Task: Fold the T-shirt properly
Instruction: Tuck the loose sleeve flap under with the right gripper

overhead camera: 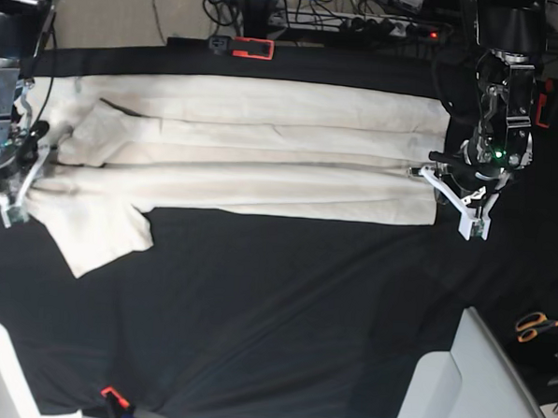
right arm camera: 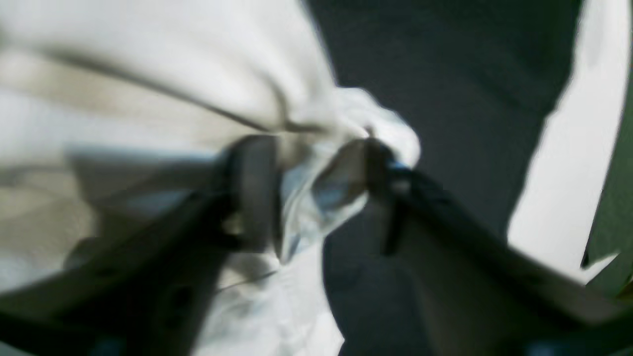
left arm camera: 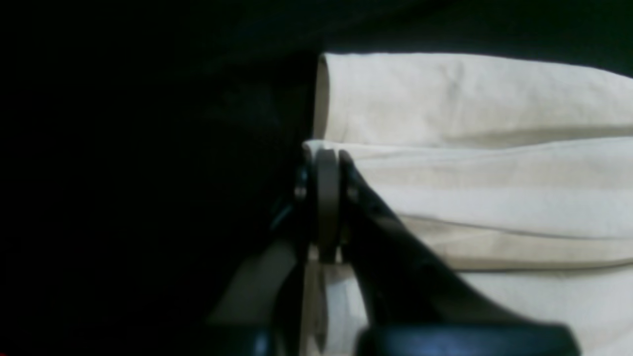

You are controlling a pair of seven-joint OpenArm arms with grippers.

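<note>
A: Quick pass. The shirt (overhead camera: 253, 161) lies stretched long across the black table (overhead camera: 283, 312), folded lengthwise into a band. One sleeve (overhead camera: 100, 228) sticks out below the band at the right arm's end.

B: Jaws?

A: Your left gripper (left arm camera: 326, 163) has its jaws together, clamped on the shirt's edge right at the corner of the band. In the wrist view the pads pinch the top layer only, as far as I can tell. The right gripper (right arm camera: 306, 173) has its jaws apart, with bunched cloth sitting between them. That view is blurred, so I can't say if the cloth touches both pads.

B: So what can go wrong for you here?

A: First, the loose cloth between the right jaws. If you pull that arm away, a fold could snag on a pad and drag the band out of line. Second, the left pinch looks shallow and near the edge. Pull along the table and it may slip off, or lift just one layer and open the fold.

B: And the sleeve?

A: It's still outside the band. Fold the shirt across now and it ends up as a lump or hangs out, which isn't a proper fold.

B: Anything else?

A: With one end pinned and the other free, any tug from the left skews the whole band toward that arm.
</note>
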